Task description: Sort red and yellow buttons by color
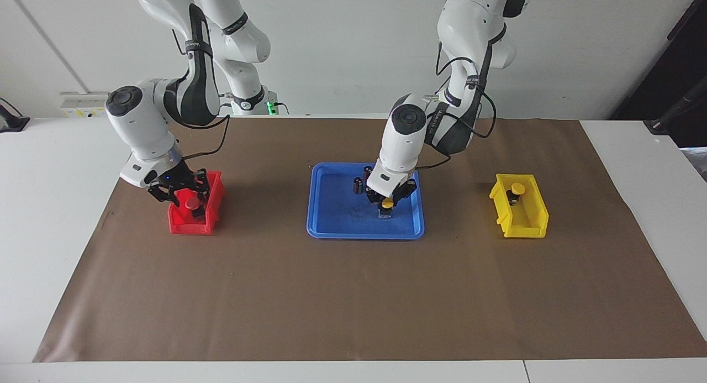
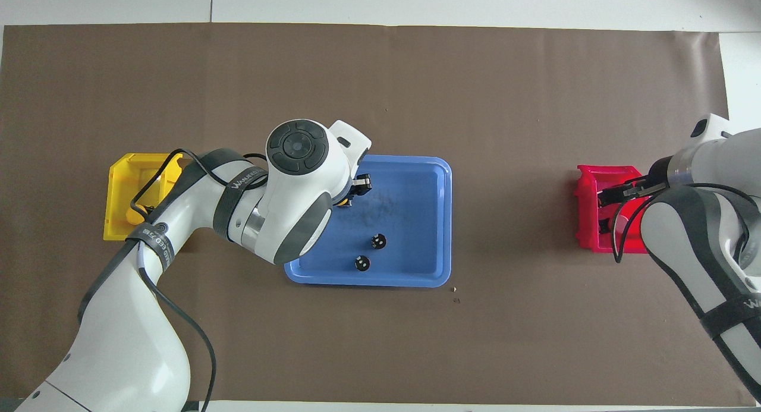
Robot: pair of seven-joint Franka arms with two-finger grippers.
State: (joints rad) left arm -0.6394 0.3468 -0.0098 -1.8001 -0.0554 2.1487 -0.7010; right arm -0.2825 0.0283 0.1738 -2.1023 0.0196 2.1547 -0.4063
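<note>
Facing view, left hand (image 1: 388, 202) clenched on domed yellow button (image 1: 388, 204) (glossy cap), right hand (image 1: 179, 192) released.

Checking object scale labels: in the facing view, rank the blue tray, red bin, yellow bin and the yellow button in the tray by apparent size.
1. blue tray, clearly largest.
2. yellow bin and red bin: look alike; no ranking.
3. yellow button, smallest.

Wide stretches of brown mat (image 1: 353, 300) were left open between the blue tray (image 1: 331, 228) and the red bin (image 1: 175, 226) and yellow bin (image 1: 533, 220). Room inside the tray was narrowed by two dark cylinders (image 1: 359, 185) and the left gripper (image 1: 388, 199). The red bin's mouth was blocked by the right gripper (image 1: 179, 190)
</note>
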